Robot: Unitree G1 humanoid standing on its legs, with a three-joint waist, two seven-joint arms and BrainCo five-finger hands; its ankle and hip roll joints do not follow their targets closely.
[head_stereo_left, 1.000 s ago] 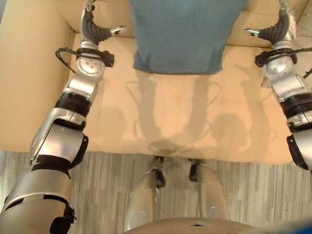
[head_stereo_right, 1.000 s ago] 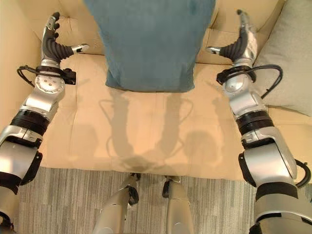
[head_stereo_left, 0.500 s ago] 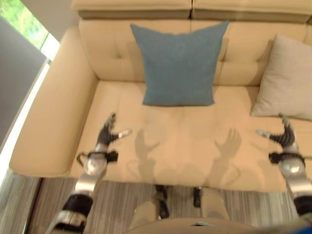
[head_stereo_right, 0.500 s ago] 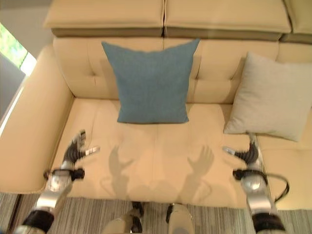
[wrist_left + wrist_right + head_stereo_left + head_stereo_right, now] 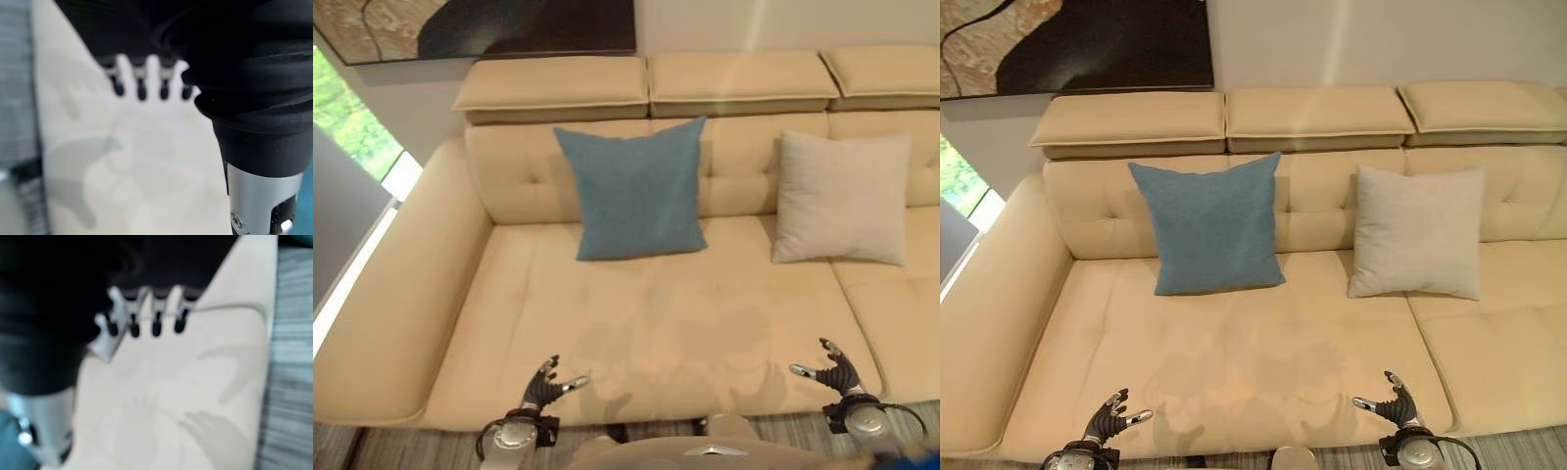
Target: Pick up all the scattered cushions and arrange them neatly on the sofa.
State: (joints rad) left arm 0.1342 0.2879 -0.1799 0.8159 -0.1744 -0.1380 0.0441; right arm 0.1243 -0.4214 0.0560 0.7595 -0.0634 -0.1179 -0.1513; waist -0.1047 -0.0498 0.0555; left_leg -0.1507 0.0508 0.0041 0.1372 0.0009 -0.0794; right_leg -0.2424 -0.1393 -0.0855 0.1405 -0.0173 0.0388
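Observation:
A blue cushion (image 5: 633, 190) stands upright against the backrest of the beige sofa (image 5: 460, 294), left of the middle. A light grey cushion (image 5: 843, 197) leans upright against the backrest further right. My left hand (image 5: 544, 385) hovers over the seat's front edge at the lower left, fingers straight and spread, holding nothing. My right hand (image 5: 838, 371) is at the lower right over the same edge, also open and empty. The fingers (image 5: 141, 87) point over bare seat in the left wrist view, and the fingers (image 5: 155, 326) do so in the right wrist view.
The sofa's left armrest (image 5: 382, 323) runs along the left side. A dark framed picture (image 5: 489, 24) hangs on the wall above the headrests. Striped grey floor (image 5: 288, 382) lies just beyond the seat's front edge. A window (image 5: 342, 117) is at the far left.
The view has pulled back and up from the sofa. Both hands have drawn away from the blue cushion to the seat's front edge. The cushions have stayed in place.

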